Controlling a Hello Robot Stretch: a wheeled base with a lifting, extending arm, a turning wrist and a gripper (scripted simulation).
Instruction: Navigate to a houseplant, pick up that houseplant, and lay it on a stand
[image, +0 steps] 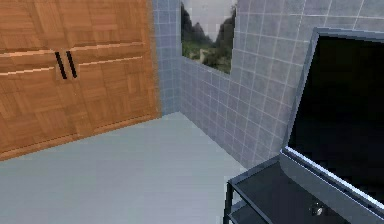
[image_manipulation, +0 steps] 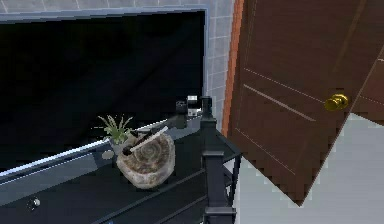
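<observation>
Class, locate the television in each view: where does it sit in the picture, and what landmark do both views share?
Forward view: the television fills the right edge.
Arm side view: the television spans the upper left, behind a potted plant.
Shared landmark: the dark stand beneath it, lower right in the forward view, lower left in the other.

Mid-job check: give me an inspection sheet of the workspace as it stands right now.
Surface: dark stand carrying a television.
Job's things: houseplant, green leaves in a stone-coloured pot, at the stand's top; cannot tell whether it rests there.
Clutter: nothing seen.
Grippers: hand at the houseplant; cannot tell whether it holds anything.
Cables: nothing seen.
Surroundings: brown door with brass knob, tiled wall, painting, wooden cupboard doors, grey floor.
</observation>
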